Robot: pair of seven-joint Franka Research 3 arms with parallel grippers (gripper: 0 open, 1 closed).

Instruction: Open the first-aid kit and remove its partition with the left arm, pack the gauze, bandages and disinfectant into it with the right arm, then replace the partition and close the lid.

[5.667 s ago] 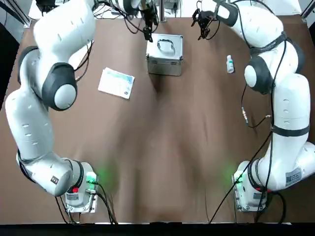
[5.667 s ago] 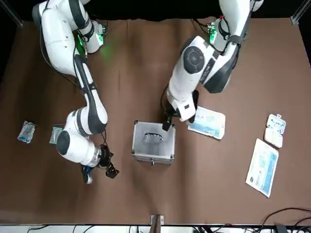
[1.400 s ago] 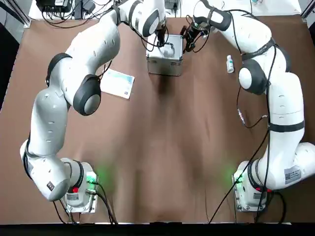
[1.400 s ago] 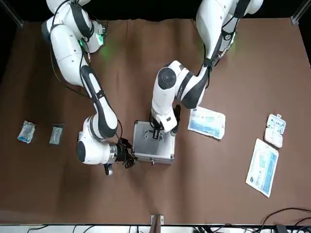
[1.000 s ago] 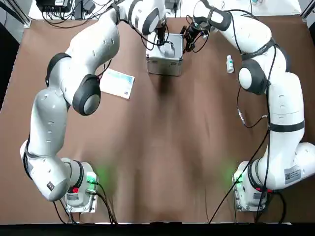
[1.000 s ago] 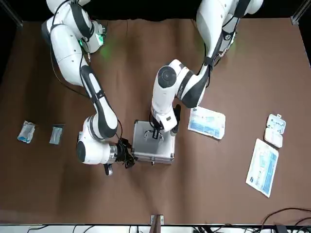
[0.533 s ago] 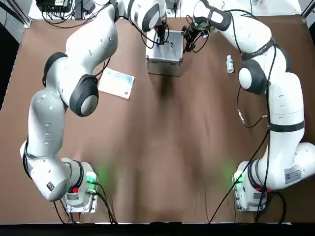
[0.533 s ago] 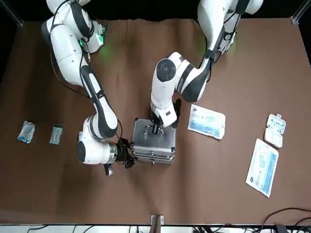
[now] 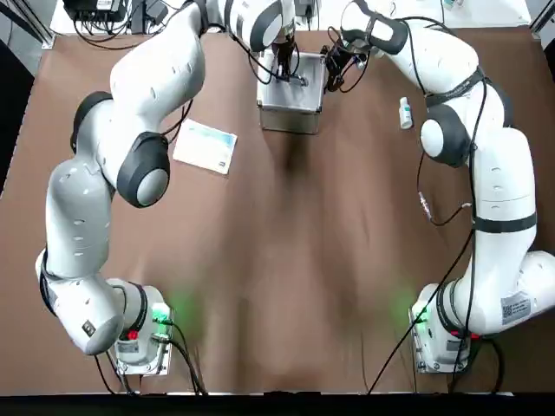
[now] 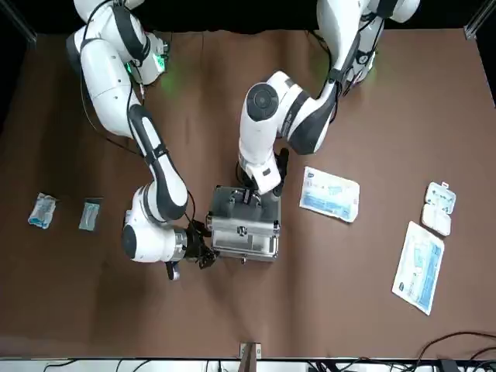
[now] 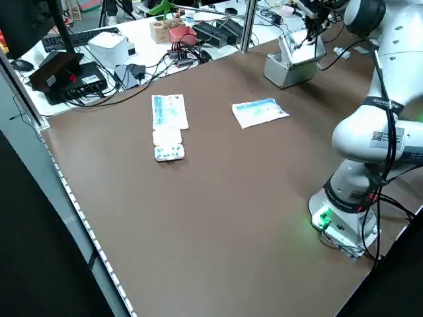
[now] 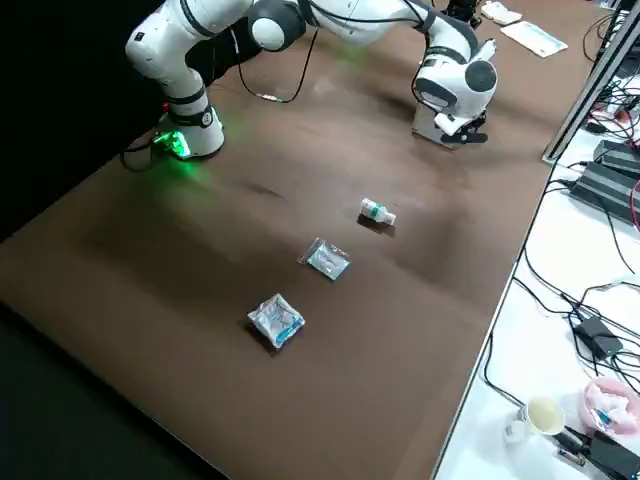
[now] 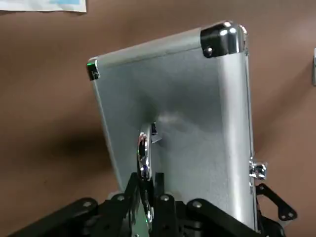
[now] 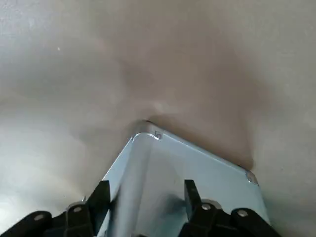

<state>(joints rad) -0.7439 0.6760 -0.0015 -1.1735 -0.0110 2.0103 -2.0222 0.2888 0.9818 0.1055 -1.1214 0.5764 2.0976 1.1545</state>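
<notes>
A brown table (image 9: 286, 260) fills the scene, with a cluttered white bench of cables and boxes beyond its far edge. At the far middle of the table stands the first-aid kit (image 10: 243, 227), a small aluminium case whose lid (image 13: 177, 118) is tilted up part-way. The left gripper (image 13: 147, 190) is above the case and is clamped on the lid's chrome handle (image 13: 143, 153), its two black fingers pinching the handle from both sides. The partition cannot be seen; the lid hides the inside of the case.

The right gripper (image 10: 195, 248) sits low on the table, pressed against the side of the case that faces away from the left arm. Its fingers (image 14: 98, 200) are spread apart, straddling a corner of the case without gripping anything.

The disinfectant (image 9: 404, 113), a tiny white bottle, lies on the table on the right gripper's outer side, well apart from the case. Farther out on that same side lie two small clear packets (image 10: 89, 215) and (image 10: 42, 210), near each other. On the left gripper's side, near the case, lies a flat blue-and-white pouch (image 10: 330, 194). Farther out on that side are a long pale-green-and-white flat pack (image 10: 419, 267) and, just beside its end, a small white blister pack (image 10: 438, 208).
</notes>
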